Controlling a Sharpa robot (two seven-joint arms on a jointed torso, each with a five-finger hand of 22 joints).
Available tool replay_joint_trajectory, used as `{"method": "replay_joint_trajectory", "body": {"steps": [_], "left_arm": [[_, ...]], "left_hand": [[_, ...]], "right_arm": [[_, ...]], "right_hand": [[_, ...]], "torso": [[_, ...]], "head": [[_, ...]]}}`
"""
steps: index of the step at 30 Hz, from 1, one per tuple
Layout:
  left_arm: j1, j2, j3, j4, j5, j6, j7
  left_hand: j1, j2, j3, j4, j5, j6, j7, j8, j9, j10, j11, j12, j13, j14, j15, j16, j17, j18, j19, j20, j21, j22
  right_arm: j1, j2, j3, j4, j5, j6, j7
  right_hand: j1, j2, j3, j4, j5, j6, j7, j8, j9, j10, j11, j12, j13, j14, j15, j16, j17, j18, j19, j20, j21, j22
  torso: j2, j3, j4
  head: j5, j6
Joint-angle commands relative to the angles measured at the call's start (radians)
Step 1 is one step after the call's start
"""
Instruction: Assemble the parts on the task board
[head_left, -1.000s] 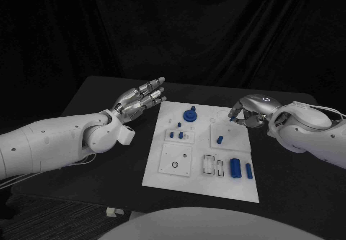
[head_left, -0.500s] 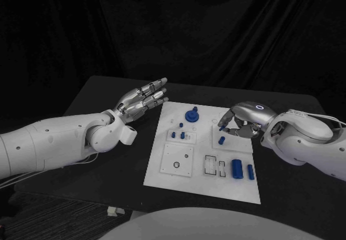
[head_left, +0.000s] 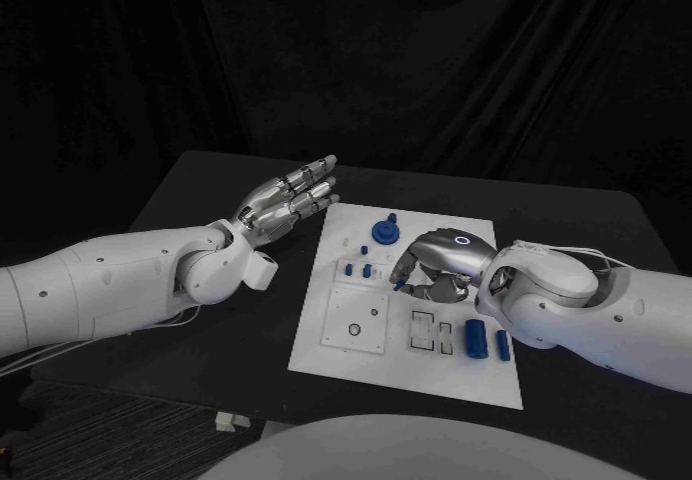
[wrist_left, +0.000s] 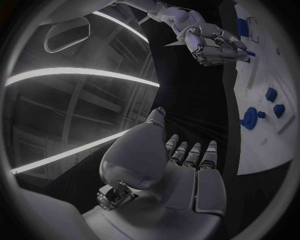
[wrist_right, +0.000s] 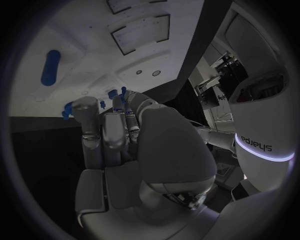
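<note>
The white task board (head_left: 408, 345) lies at the middle of the black counter (head_left: 188, 195), with a blue knob (head_left: 384, 231) standing near its 12 o'clock edge and two blue cylinders (head_left: 473, 336) lying toward 4 o'clock. The right robot hand (head_left: 433, 266) hangs over the board's centre, fingers curled down, pinching a small blue part (wrist_left: 249, 52). The left robot hand (head_left: 286, 198) hovers off the board's 10 o'clock corner, fingers straight and spread, holding nothing.
</note>
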Motion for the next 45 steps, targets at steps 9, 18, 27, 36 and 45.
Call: {"method": "replay_joint_trajectory", "body": {"steps": [9,18,27,36,45], "left_arm": [[-0.006,0.008,0.001,-0.005,0.001,0.012,0.013],[-0.008,0.008,0.001,0.001,0.001,0.018,0.01],[-0.008,0.008,0.001,0.001,0.001,0.02,0.006],[-0.009,0.009,0.001,0.001,0.001,0.026,0.0],[-0.009,0.013,0.001,-0.001,0.001,0.032,-0.006]], "left_hand": [[-0.008,0.007,-0.002,-0.004,-0.002,0.016,-0.001,0.002,0.002,-0.001,0.01,-0.001,-0.001,0.0,-0.006,-0.004,-0.001,0.006,-0.002,0.003,-0.003,-0.003],[-0.006,0.011,0.002,-0.01,-0.001,0.018,0.031,0.003,0.002,-0.002,0.0,-0.001,-0.001,0.0,0.003,-0.004,-0.001,0.009,0.0,0.011,-0.001,0.003],[-0.006,0.011,0.002,-0.01,-0.002,0.016,0.031,0.002,0.002,-0.002,0.0,-0.001,-0.001,0.0,0.003,-0.004,-0.001,0.009,0.0,0.012,-0.001,0.003],[-0.004,0.012,0.004,-0.013,0.0,0.015,0.029,0.002,0.002,-0.003,0.002,-0.001,-0.001,0.0,0.009,-0.004,-0.001,0.01,0.001,0.015,0.0,0.005],[-0.003,0.013,0.005,-0.015,0.0,0.016,0.03,0.002,0.002,-0.003,0.003,-0.002,-0.001,0.0,0.014,-0.004,-0.001,0.01,0.002,0.018,0.001,0.008]], "right_arm": [[-0.029,0.067,0.0,-0.043,-0.043,0.035,-0.008],[-0.04,0.084,0.001,-0.051,-0.044,0.057,-0.015],[-0.047,0.099,0.001,-0.063,-0.044,0.07,-0.018],[-0.055,0.108,0.001,-0.068,-0.044,0.084,-0.019],[-0.058,0.116,0.001,-0.068,-0.044,0.092,-0.018]], "right_hand": [[-0.002,-0.007,0.001,-0.004,-0.007,0.006,-0.002,-0.008,-0.001,0.008,0.001,-0.007,0.001,0.015,0.0,0.026,0.022,-0.015,0.013,0.0,0.027,0.109],[-0.001,-0.012,0.004,-0.009,0.006,0.008,-0.001,-0.011,-0.002,0.009,0.002,-0.011,0.001,0.017,0.0,0.037,0.031,-0.016,0.016,0.0,0.039,0.111],[-0.001,-0.013,0.004,-0.009,0.005,0.008,-0.001,-0.012,-0.003,0.01,0.002,-0.012,0.001,0.018,0.0,0.042,0.035,-0.017,0.017,0.0,0.047,0.113],[-0.005,-0.015,0.003,-0.009,-0.003,0.007,-0.001,-0.014,-0.003,0.011,0.002,-0.013,0.001,0.018,0.0,0.048,0.04,-0.019,0.02,0.0,0.06,0.115],[-0.003,-0.014,0.005,-0.011,-0.005,0.008,-0.001,-0.015,-0.003,0.013,0.001,-0.013,0.002,0.02,0.0,0.054,0.045,-0.02,0.022,0.0,0.067,0.116]], "torso": [[0.0,-0.0008,0.0055],[0.001,-0.0004,0.0052],[0.001,0.0009,0.0036],[0.002,0.0001,0.0019],[0.0,-0.0016,-0.0003]], "head": [[0.006,0.0],[0.007,0.0],[0.01,0.0],[0.015,0.0],[0.02,0.0]]}}
